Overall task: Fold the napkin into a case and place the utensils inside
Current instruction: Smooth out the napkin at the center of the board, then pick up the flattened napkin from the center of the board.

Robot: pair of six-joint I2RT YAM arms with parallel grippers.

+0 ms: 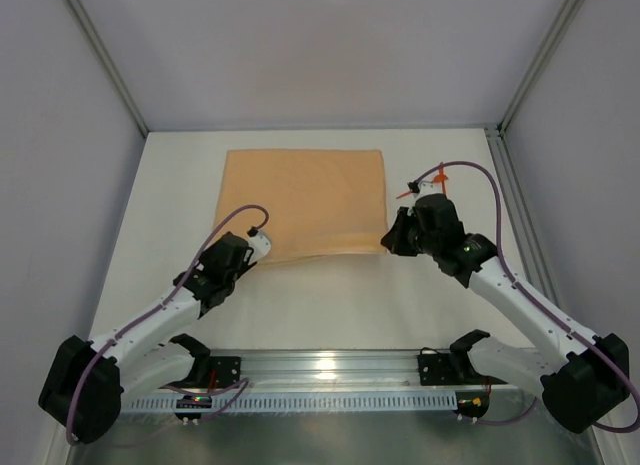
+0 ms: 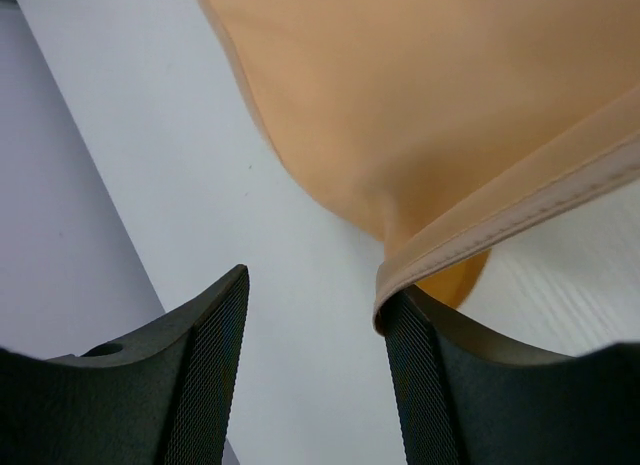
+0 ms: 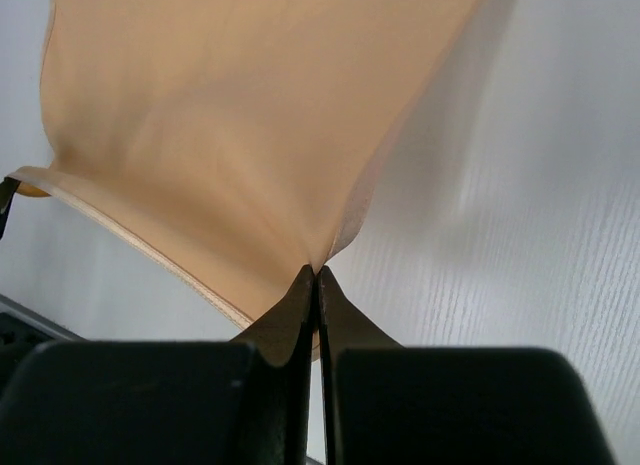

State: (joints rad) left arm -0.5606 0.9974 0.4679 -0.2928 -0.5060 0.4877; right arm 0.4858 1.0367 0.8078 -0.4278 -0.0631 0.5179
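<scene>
Right gripper (image 3: 317, 277) is clamped on the napkin's (image 1: 305, 200) near right corner. Left gripper (image 2: 315, 285) is held apart at the near left corner, with the hem draped on one finger. Open table (image 1: 330, 305) is seen along the napkin's near edge. The utensils (image 1: 413, 189) are glimpsed just right of it.

Diffuse overhead light is filling all views evenly. White table (image 1: 330, 295) is reading bright, with shadows showing only faintly. Metal rail (image 1: 330, 370) is throwing glare. In the right wrist view, napkin (image 3: 230, 135) is casting a soft shadow; its far edge is blurring.
</scene>
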